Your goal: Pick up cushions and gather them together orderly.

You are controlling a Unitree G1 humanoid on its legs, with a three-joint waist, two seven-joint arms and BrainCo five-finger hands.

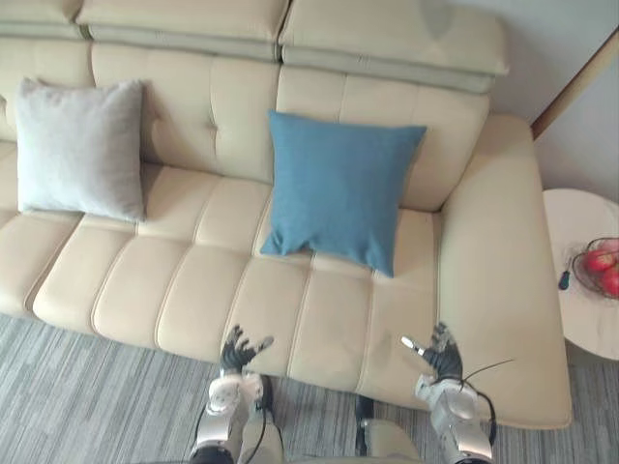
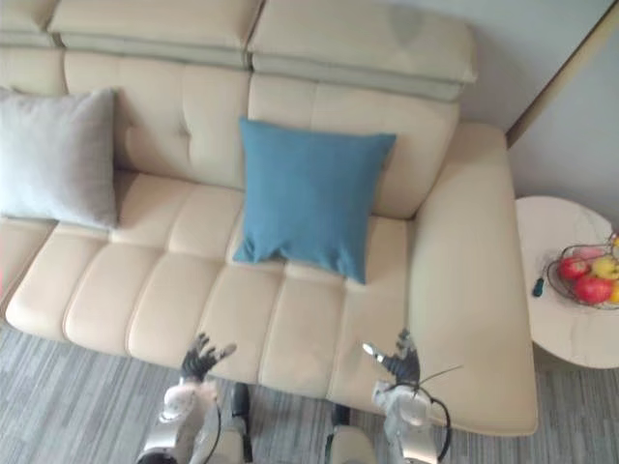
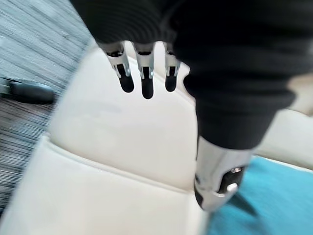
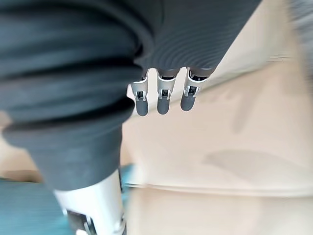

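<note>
Left hand (image 1: 240,350) & right hand (image 1: 440,356) hover over the front edge of a cream tufted leather sofa (image 1: 184,290). Fingers straight and spread, thumbs out, nothing held. Blue square fabric cushion (image 1: 338,188) sits beyond both hands, approx. between them, leaning on the backrest w/ its bottom edge on the seat, well apart from either hand. Light grey square fabric cushion (image 1: 79,147) is far off to the left hand's outer side, also against the backrest, well apart from the blue one. Past the right hand's outer side, beyond the sofa arm: round white side table (image 1: 573,217) w/ a wire basket (image 2: 551,274) holding red fruit (image 2: 592,288) plus a yellowish one. Small dark item (image 1: 564,281) lies just beside the basket.
</note>
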